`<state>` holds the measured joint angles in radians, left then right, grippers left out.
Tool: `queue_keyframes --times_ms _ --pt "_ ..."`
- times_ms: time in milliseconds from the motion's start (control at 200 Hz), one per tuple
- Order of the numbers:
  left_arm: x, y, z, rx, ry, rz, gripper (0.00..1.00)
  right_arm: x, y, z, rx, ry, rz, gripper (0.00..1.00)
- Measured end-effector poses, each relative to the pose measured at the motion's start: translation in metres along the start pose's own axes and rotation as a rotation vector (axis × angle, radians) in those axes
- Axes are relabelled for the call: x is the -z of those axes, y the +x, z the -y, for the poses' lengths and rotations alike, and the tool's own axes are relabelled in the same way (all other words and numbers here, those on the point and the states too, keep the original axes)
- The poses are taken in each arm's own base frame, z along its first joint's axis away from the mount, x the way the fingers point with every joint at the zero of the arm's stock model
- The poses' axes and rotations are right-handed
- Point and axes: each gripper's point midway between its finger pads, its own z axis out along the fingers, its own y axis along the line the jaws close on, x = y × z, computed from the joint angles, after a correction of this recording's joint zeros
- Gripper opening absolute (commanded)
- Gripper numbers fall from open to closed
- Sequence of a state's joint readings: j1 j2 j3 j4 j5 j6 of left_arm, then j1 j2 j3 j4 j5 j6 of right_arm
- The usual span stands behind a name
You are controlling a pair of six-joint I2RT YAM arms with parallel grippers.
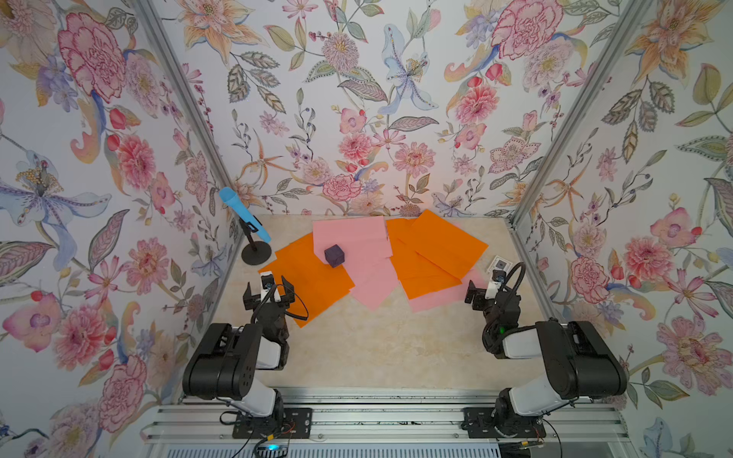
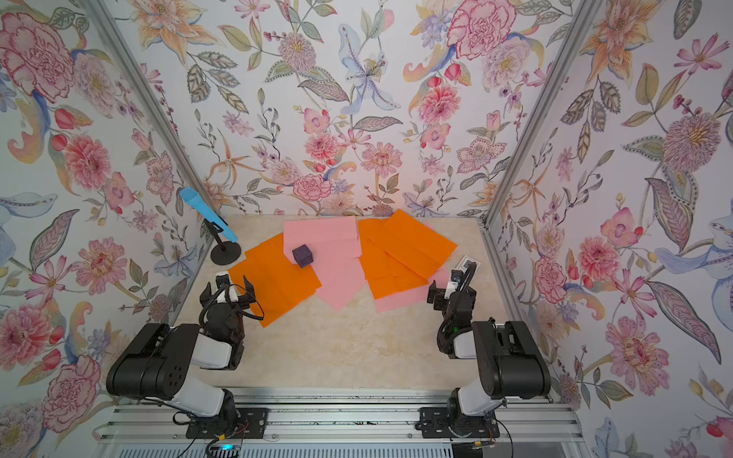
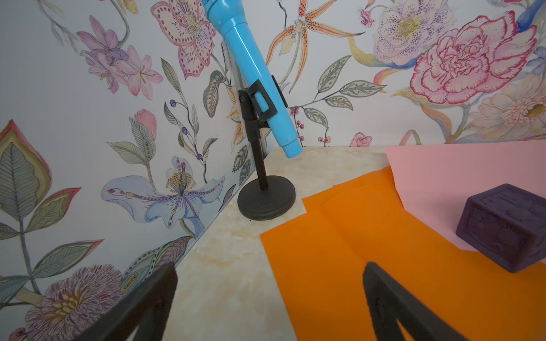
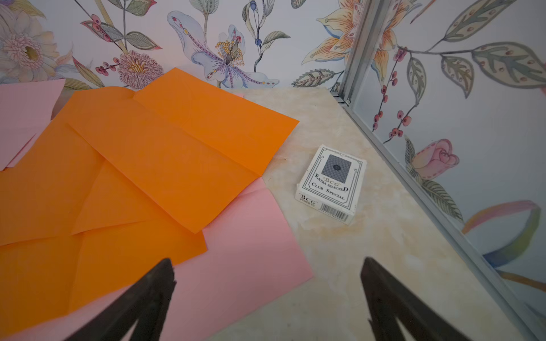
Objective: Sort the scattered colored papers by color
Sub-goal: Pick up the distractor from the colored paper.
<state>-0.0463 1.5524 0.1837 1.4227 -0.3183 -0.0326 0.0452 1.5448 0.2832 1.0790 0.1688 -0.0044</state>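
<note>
The colored papers lie overlapped along the far side of the table in both top views. An orange sheet [image 1: 309, 283] is on the left, pink sheets [image 1: 359, 253] in the middle, orange sheets [image 1: 434, 250] on the right over a pink sheet [image 4: 251, 259]. My left gripper [image 3: 270, 265] hangs open over the near left edge of the left orange sheet [image 3: 339, 265], holding nothing. My right gripper [image 4: 267, 261] is open above the near corner of the right pink sheet, empty too. Both grippers [image 1: 269, 295] [image 1: 490, 287] are above the table.
A dark purple block [image 1: 334, 255] rests where the left orange and middle pink sheets overlap. A white card box [image 4: 331, 184] lies by the right wall. A blue microphone [image 3: 254, 73] on a black stand [image 3: 266, 197] fills the far left corner. Flowered walls enclose three sides.
</note>
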Motion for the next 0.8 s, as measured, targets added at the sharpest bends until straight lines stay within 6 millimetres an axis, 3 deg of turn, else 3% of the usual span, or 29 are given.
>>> queue_keyframes --times_ms 801 --pt "0.0 -0.0005 0.0044 0.0 0.026 0.003 1.0 -0.0003 0.0002 -0.0003 -0.003 -0.014 -0.001 1.0"
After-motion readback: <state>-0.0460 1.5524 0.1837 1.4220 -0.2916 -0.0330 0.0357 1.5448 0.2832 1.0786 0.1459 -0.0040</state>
